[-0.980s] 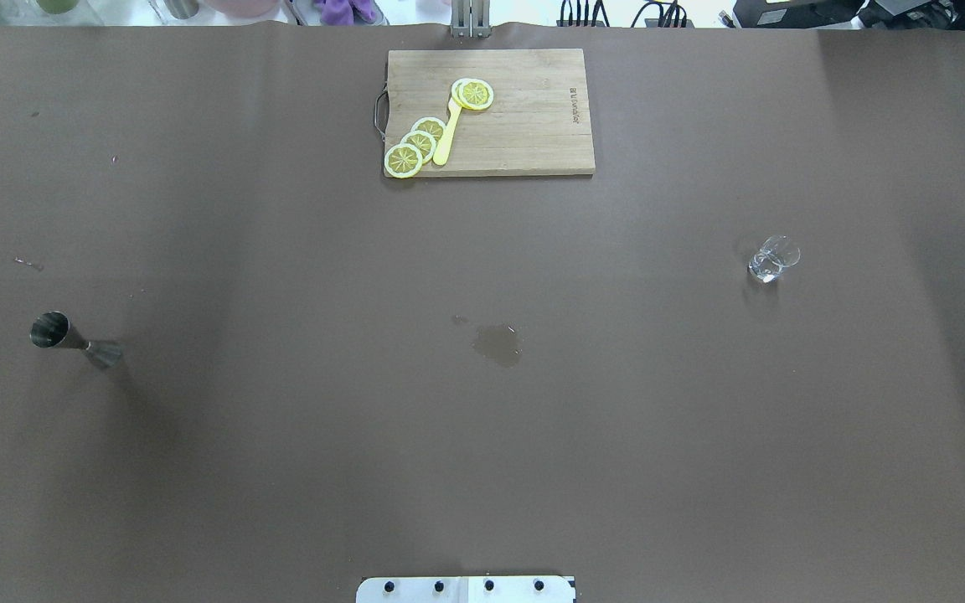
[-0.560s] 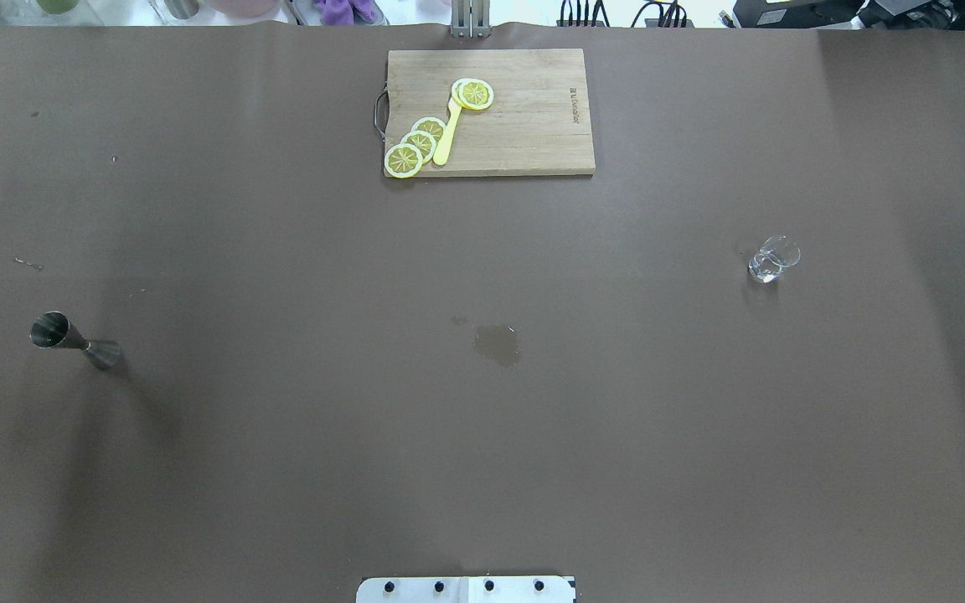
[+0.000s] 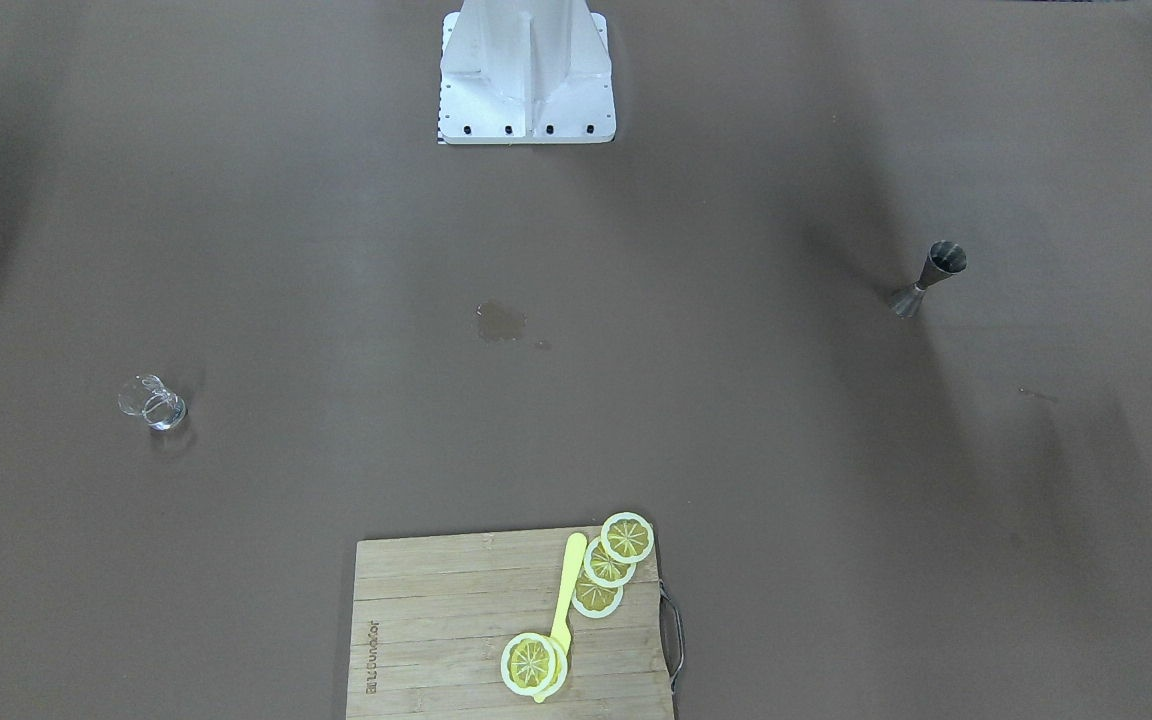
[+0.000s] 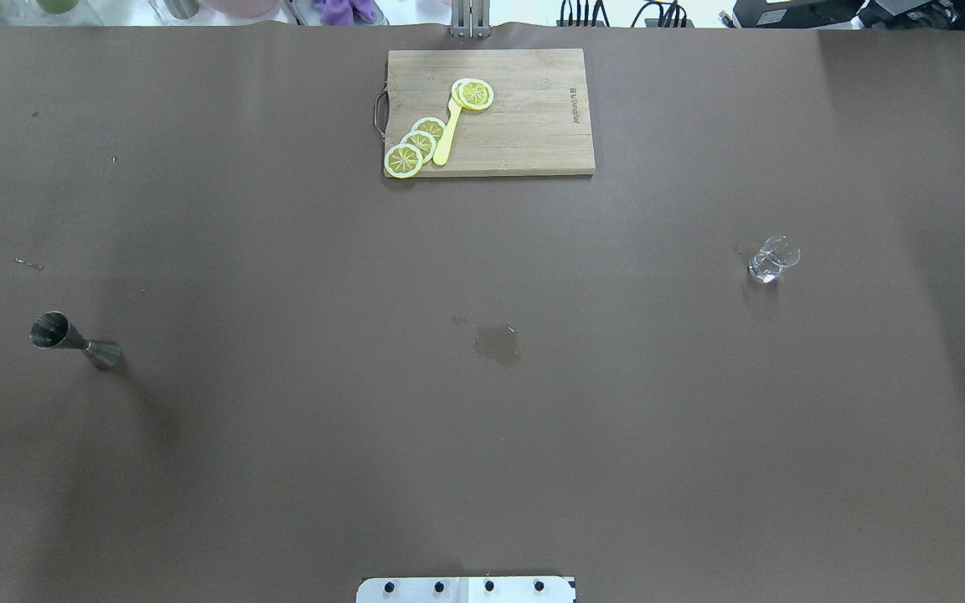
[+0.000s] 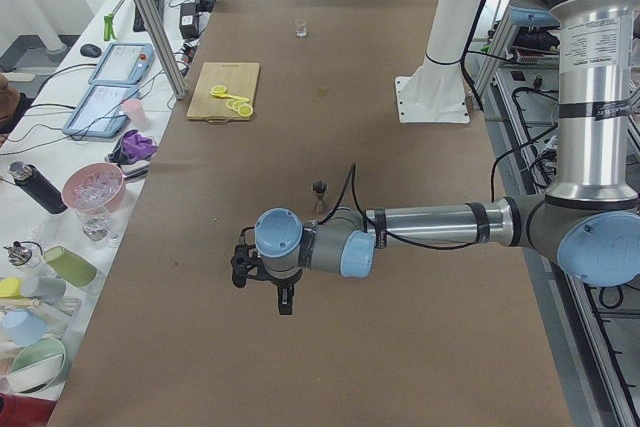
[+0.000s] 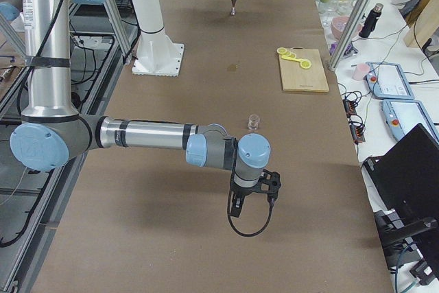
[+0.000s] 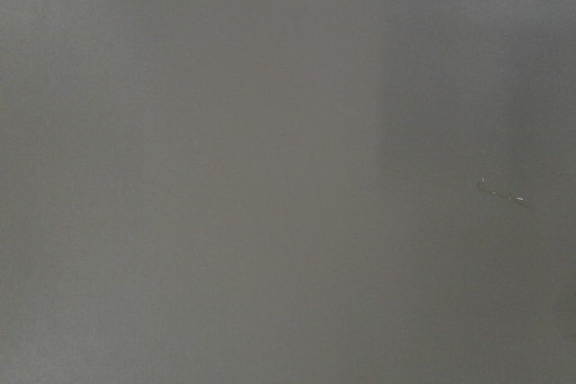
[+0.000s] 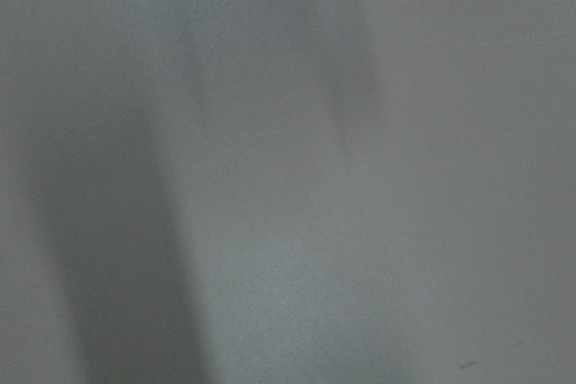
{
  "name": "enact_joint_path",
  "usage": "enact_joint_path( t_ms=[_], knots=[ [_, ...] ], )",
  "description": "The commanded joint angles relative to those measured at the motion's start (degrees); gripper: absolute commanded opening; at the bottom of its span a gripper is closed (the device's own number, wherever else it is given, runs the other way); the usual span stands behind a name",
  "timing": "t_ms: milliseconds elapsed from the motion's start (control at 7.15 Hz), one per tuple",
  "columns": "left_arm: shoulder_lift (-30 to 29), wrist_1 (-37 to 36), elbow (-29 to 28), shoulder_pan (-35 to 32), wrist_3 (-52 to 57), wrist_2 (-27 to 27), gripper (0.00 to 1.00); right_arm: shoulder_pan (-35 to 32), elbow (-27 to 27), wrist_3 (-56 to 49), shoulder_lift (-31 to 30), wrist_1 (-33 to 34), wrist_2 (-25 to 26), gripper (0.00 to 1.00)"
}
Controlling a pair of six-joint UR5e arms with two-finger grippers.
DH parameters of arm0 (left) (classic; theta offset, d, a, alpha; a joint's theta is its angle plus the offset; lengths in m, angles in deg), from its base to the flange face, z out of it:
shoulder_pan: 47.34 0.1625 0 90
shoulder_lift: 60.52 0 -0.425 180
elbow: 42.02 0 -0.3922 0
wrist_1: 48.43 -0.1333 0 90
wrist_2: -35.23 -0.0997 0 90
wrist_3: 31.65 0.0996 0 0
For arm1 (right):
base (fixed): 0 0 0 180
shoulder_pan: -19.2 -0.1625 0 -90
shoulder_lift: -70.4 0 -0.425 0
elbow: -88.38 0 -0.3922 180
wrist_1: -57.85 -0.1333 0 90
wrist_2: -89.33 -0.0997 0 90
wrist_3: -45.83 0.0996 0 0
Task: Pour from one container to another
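Note:
A steel jigger [image 4: 72,337] stands upright on the brown table cover on my left side, also seen in the front view [image 3: 926,277]. A small clear glass [image 4: 773,258] stands on my right side [image 3: 152,403]. Neither gripper appears in the overhead or front views. The left gripper [image 5: 262,282] hangs over bare table nearer than the jigger [image 5: 319,193] in the left side view. The right gripper [image 6: 254,190] hangs short of the glass [image 6: 254,122] in the right side view. Both are open. Both wrist views show only table cover.
A wooden cutting board [image 4: 524,126] with lemon slices [image 4: 415,144] and a yellow knife [image 4: 447,134] lies at the far middle. A wet stain [image 4: 497,343] marks the centre. The robot base plate [image 4: 466,589] sits at the near edge. Bottles and bowls crowd a side bench [image 5: 80,207].
The jigger, glass and board have not moved. The left gripper has moved sideways and lower, and the faint shadows on the cover near the jigger have shifted slightly.

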Motion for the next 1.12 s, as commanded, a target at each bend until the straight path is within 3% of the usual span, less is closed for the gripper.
enact_joint_path(
  t_ms=[0,420,980],
  knots=[
    [-1.5,-9.0,4.1,0.0,1.7,-1.5,0.99,0.0,0.1,0.0,0.0,0.0,-0.1,1.0],
    [4.5,-8.1,9.8,-0.1,2.0,-2.6,0.99,0.0,-0.1,0.1,0.1,0.0,-0.1,1.0],
    [5.3,-6.5,9.1,0.2,1.3,-2.9,0.99,0.0,0.1,0.1,0.1,0.0,-0.1,1.0]
  ],
)
